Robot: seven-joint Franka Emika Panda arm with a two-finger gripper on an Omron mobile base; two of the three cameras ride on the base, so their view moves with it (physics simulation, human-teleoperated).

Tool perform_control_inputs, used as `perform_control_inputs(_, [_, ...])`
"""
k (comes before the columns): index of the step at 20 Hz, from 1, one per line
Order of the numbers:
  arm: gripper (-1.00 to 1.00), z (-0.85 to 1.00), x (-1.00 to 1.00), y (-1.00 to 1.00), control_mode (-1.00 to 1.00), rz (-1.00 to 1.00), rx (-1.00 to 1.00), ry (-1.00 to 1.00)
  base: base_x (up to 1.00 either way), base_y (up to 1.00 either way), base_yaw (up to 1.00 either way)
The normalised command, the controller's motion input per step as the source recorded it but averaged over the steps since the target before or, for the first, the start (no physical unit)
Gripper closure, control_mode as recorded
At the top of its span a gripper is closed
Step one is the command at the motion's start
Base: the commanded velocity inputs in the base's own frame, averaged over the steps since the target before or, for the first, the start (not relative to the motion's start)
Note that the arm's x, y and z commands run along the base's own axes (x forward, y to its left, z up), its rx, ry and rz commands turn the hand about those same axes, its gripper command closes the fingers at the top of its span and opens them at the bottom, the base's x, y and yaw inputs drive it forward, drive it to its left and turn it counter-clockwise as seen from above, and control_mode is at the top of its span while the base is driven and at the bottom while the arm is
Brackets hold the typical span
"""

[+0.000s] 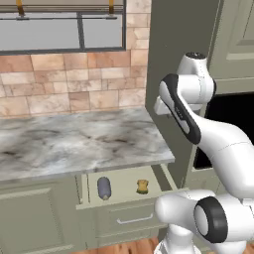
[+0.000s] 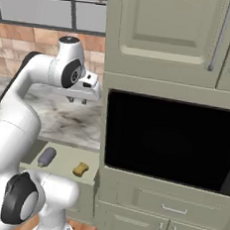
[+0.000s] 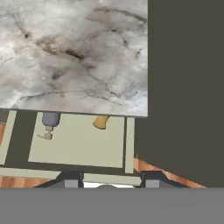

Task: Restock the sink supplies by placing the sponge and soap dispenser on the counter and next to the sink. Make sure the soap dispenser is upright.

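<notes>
The jaws (image 2: 77,101) are wide open and hold nothing, hanging high above the right end of the marble desk (image 1: 74,141), close beside the tall sage cabinet wall (image 1: 181,54). Below them, under the desk's near edge, an open drawer (image 1: 124,197) holds both supplies. The risk I see is in the descent: the desk edge overhangs the far part of the drawer, so the hand could knock that edge or the cabinet wall coming down. The soap dispenser (image 1: 103,188), a dark grey rounded bottle, lies on its side at the drawer's left; being round it may roll or slip when pinched, and it must be turned upright afterwards. The sponge (image 1: 142,186), a small yellow-orange block, sits well apart to its right.
</notes>
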Motion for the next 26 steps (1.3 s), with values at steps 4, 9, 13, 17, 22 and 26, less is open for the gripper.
perform_control_inputs(4, [-1.00, -0.01, -0.06, 0.00, 1.00, 0.00, 0.00, 0.00, -0.17, 0.11, -0.02])
perform_control_inputs(9, [-1.00, 0.00, 0.00, 0.00, 1.00, 0.00, 0.00, 0.00, -0.45, 0.42, -0.01])
perform_control_inputs(13, [-1.00, 0.00, 0.00, 0.00, 1.00, 0.00, 0.00, 0.00, -0.38, 0.36, 0.00])
perform_control_inputs(17, [-1.00, 0.00, 0.00, 0.00, 1.00, 0.00, 0.00, 0.00, -0.52, 0.14, 0.00])
perform_control_inputs(22, [-1.00, 0.00, 0.00, 0.00, 1.00, 0.00, 0.00, 0.00, -0.32, 0.30, 0.00])
perform_control_inputs(26, [-1.00, 0.00, 0.00, 0.00, 1.00, 0.00, 0.00, 0.00, -0.11, 0.34, 0.00])
